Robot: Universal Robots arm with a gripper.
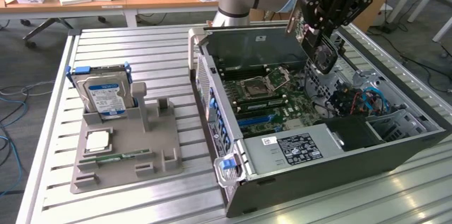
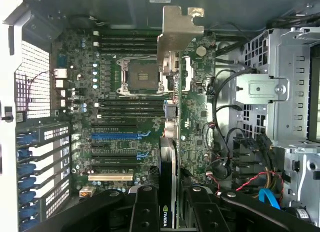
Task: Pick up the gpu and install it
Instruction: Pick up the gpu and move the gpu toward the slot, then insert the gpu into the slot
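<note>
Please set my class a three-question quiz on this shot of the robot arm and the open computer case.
1. True or false: the gripper is shut on the gpu.
2. Where is the gpu? A) in the air over the open case; B) lying on the table; C) seated in a blue slot.
3. Which part stands upright in the grey stand on the exterior view's left?

Key: 1 true. 2 A. 3 the hard drive.
</note>
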